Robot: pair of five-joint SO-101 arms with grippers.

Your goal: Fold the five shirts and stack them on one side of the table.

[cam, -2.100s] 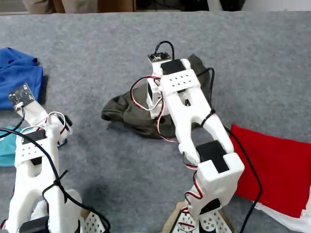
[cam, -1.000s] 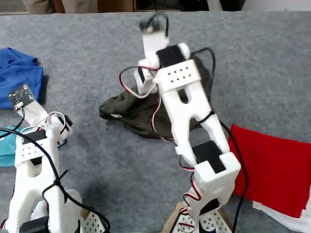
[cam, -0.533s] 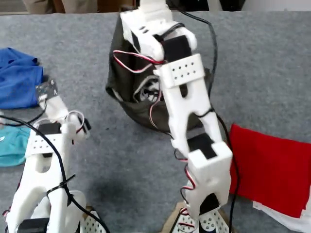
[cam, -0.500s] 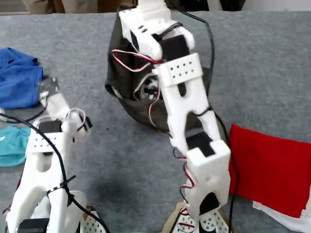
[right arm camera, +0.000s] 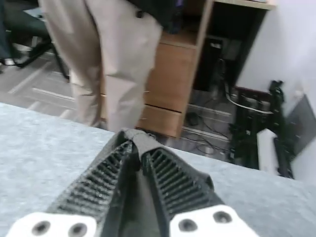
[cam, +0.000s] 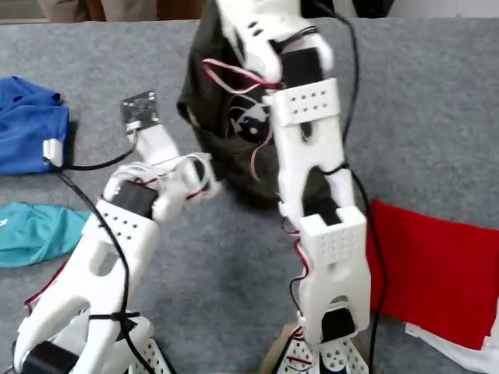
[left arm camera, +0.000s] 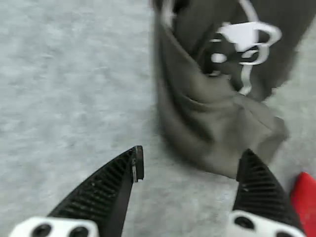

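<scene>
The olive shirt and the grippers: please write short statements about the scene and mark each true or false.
The right gripper is shut on the olive shirt. True.
The red shirt lies on the table. True.
The olive shirt lies flat on the table. False: it hangs lifted from the right gripper.
The left gripper is shut. False: its jaws stand open, holding nothing.
The blue shirt lies on the red shirt. False: they lie far apart.
</scene>
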